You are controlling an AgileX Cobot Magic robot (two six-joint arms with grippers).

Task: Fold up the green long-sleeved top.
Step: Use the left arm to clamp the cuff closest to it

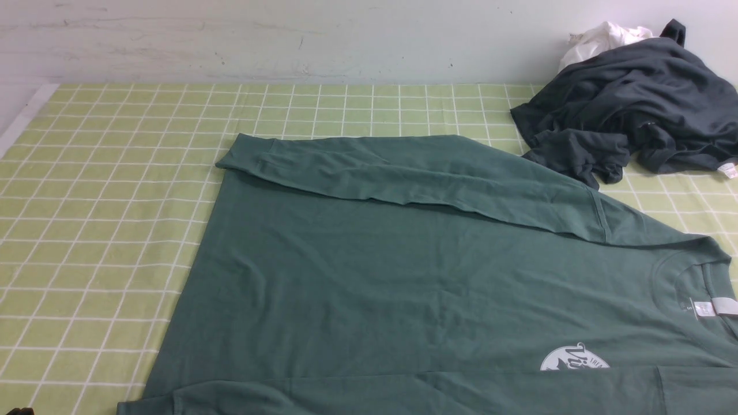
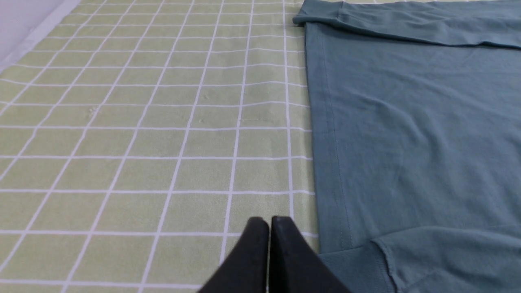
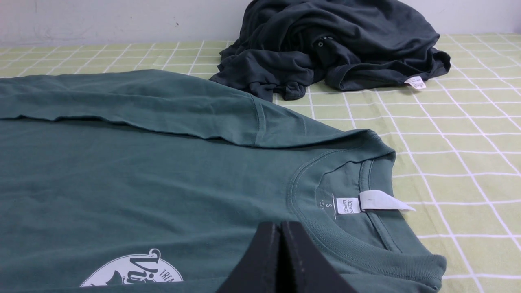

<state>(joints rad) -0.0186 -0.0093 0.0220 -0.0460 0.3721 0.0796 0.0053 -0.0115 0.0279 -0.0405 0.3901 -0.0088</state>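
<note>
While both jaws (image 2: 269, 221) (image 3: 280, 228) are clenched, green long-sleeved top (image 1: 369, 271) spread on gridded surface (image 1: 92, 230), sleeves folded inward

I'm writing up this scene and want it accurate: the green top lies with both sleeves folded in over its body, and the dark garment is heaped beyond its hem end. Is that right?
Not quite: the dark garment is heaped beyond the collar end of the green top, as the front view shows. The rest stands.
</note>
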